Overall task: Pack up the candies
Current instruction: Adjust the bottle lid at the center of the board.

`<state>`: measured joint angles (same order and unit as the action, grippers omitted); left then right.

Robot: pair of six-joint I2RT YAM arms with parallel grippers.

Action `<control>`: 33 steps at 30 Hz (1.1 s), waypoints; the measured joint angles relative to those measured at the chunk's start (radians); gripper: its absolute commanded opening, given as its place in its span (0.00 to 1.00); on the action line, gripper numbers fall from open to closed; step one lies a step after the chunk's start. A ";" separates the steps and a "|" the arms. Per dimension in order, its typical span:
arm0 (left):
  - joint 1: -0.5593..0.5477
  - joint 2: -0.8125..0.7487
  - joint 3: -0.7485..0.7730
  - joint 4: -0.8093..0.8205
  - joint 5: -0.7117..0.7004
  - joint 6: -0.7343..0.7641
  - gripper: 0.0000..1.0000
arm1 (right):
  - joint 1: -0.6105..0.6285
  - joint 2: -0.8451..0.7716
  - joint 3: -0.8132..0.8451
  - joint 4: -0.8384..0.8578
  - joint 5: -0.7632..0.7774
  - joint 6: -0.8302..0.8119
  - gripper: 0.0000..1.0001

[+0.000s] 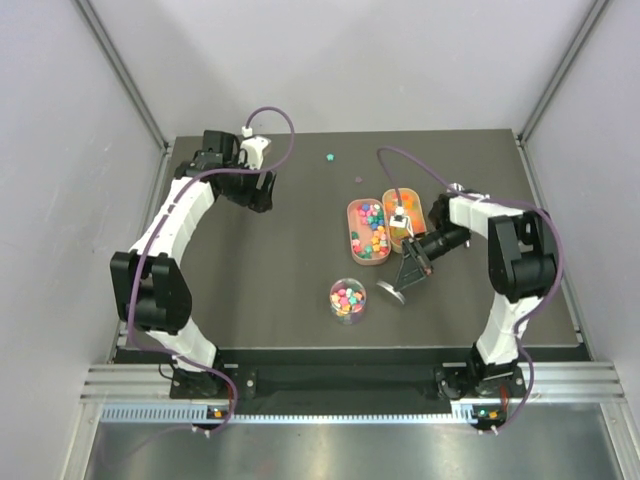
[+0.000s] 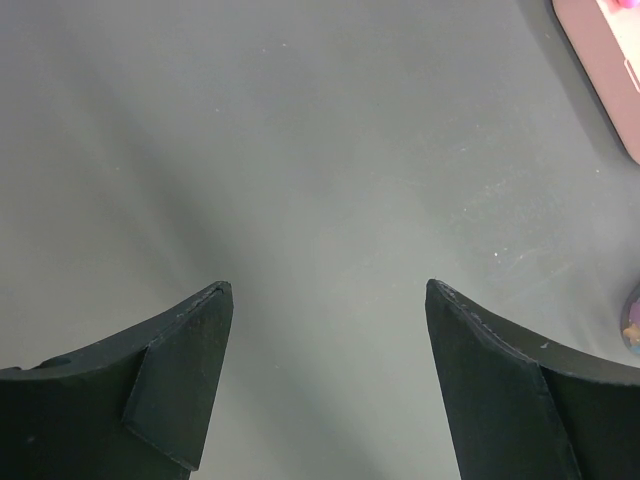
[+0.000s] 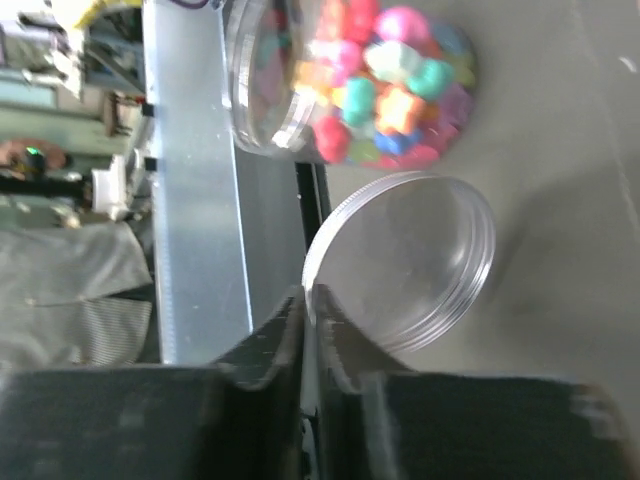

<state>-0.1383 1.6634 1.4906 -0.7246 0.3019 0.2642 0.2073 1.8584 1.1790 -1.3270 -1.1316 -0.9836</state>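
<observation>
Right end effector [image 3: 310,305] pinched shut on rim of clear lid [image 3: 410,255]. Jar [image 1: 348,300] of candies [image 3: 385,75] stands uncapped, mid desk [image 1: 260,270] toward near edge. Lid just beside jar, on its right. Capping likely needs short shift left over jar mouth. Right arm nearer. Left end effector [image 2: 328,295] spread wide, empty, near far-left corner, well apart. More candies in trays [image 1: 350,225] behind jar.

Clear glossy plastic lid [image 3: 420,260], matt dark tabletop [image 2: 300,150], matt black fingers [image 2: 170,390], perhaps plastic.
</observation>
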 measured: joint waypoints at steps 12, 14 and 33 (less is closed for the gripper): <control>0.000 0.027 0.000 0.001 0.014 -0.003 0.83 | -0.431 0.148 0.292 -0.011 0.065 0.085 0.36; -0.001 0.034 0.000 0.002 0.015 -0.003 0.83 | -0.472 0.122 0.370 0.008 0.099 0.087 0.33; -0.007 0.047 0.013 0.022 -0.087 0.000 0.82 | 0.134 -0.703 -0.407 0.433 0.558 -0.288 0.26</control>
<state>-0.1452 1.7107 1.5036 -0.7029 0.2153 0.2642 0.3412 1.1557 0.7715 -0.8944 -0.5739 -1.2716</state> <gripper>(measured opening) 0.824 0.269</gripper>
